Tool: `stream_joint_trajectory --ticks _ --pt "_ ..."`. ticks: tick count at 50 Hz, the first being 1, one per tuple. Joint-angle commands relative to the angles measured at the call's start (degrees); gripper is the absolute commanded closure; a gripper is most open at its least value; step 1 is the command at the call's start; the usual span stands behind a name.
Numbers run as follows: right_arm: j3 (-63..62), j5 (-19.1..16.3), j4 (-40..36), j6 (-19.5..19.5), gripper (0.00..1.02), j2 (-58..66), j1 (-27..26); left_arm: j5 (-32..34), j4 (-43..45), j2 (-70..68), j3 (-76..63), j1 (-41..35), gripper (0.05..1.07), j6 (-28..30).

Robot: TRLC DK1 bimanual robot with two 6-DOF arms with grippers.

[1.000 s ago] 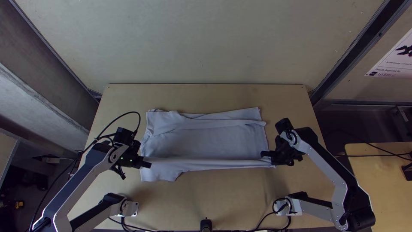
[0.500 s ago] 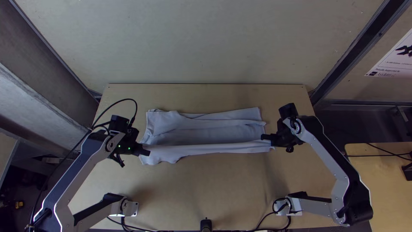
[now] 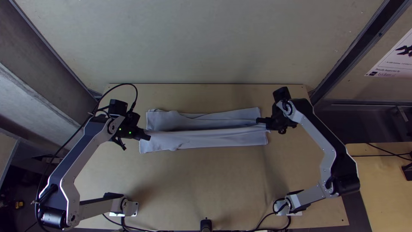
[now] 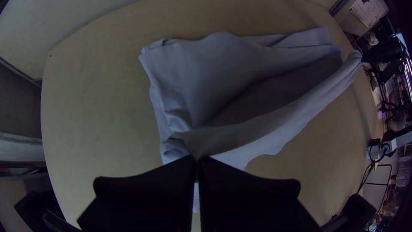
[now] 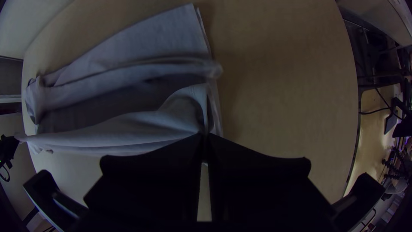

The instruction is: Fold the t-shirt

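Note:
In the top view my left gripper (image 3: 145,135) is at the left end of the light blue-grey t-shirt (image 3: 206,138), and my right gripper (image 3: 261,120) is at its right end. The shirt lies as a long strip across the table, its near part lifted and turned over toward the far part. In the left wrist view my left gripper (image 4: 197,160) is shut on a corner of the raised flap of the t-shirt (image 4: 249,133). My right gripper (image 5: 205,136), in the right wrist view, is shut on the other end of that flap (image 5: 141,124).
The wooden table (image 3: 206,184) has bare surface on the near side of the shirt. A small black post (image 3: 206,224) stands at the near edge, with cables beside it. The far wall (image 3: 201,43) rises behind the table.
Both grippers have moved up the picture, away from the near edge, carrying the held flap. It covers more of the shirt's middle, and the strip is narrower. The right gripper also shifted slightly left.

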Motion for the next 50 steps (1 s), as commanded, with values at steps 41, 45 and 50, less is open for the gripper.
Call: stream_joint_trajectory --ticks 41,45,50 --pt "18.0 1.88 0.03 -0.56 0.99 22.37 -1.16 0.44 8.97 27.37 16.83 1.94 1.04 4.29" --pt "18.0 1.88 0.2 -0.39 0.94 23.42 -1.42 0.44 9.06 28.51 16.92 2.03 0.98 4.03" --pt "20.02 2.4 0.91 -0.47 0.65 25.27 -2.47 0.35 10.2 29.74 17.27 2.55 0.06 3.33"
